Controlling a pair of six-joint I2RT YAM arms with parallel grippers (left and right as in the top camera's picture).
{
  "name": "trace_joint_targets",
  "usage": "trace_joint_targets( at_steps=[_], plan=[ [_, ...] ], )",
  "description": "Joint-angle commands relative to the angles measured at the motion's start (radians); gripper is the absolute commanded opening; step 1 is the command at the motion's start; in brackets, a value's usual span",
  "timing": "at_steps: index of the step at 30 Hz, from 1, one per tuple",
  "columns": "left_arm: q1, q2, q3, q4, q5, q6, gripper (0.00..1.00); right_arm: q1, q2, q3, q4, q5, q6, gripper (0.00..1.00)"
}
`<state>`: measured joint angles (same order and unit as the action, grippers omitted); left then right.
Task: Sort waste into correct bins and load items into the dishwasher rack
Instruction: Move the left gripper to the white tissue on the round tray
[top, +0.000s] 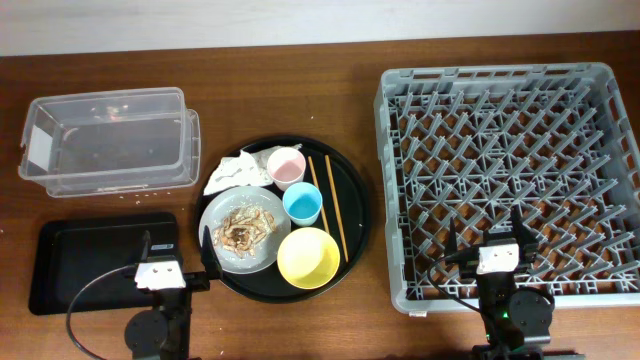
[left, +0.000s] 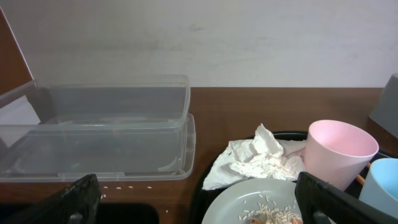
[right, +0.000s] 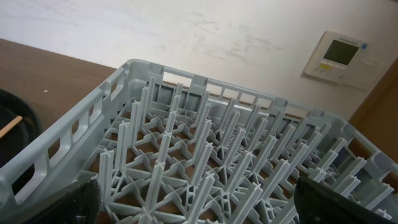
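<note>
Napkin (left: 255, 163): crumpled, rearward and slightly right of left gripper (left: 199, 194); left arm nearer. Left fingers spread, empty. Right gripper (right: 198, 205): spread, seemingly empty, over rack (right: 186, 149), front part, near the middle.

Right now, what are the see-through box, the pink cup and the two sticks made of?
The box looks like clear, glossy plastic: you can see the table through it. The pink cup looks like smooth, matte plastic, with even colour and a thin rim, though it could be melamine. The sticks look like bare wood: pale brown, thin and dull.
</note>
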<state>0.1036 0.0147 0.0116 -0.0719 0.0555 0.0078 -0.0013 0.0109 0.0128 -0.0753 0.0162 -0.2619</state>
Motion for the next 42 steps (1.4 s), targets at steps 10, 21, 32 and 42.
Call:
trace_joint_targets(
  at_steps=[10,21,32,42],
  plan=[
    [-0.005,-0.009,-0.003,-0.008,-0.007,0.015,0.99,-0.005,-0.006,-0.007,-0.004,-0.012,0.012,0.99],
    [-0.016,-0.009,-0.003,-0.008,-0.007,0.015,0.99,-0.005,-0.006,-0.007,-0.004,-0.012,0.012,0.99],
    [-0.016,-0.009,-0.002,0.200,0.927,-0.455,0.99,-0.005,-0.006,-0.007,-0.004,-0.012,0.012,0.99],
    [-0.016,0.361,0.422,-0.100,0.569,-0.159,0.99,-0.005,-0.006,-0.007,-0.004,-0.012,0.012,0.99]
  ],
)
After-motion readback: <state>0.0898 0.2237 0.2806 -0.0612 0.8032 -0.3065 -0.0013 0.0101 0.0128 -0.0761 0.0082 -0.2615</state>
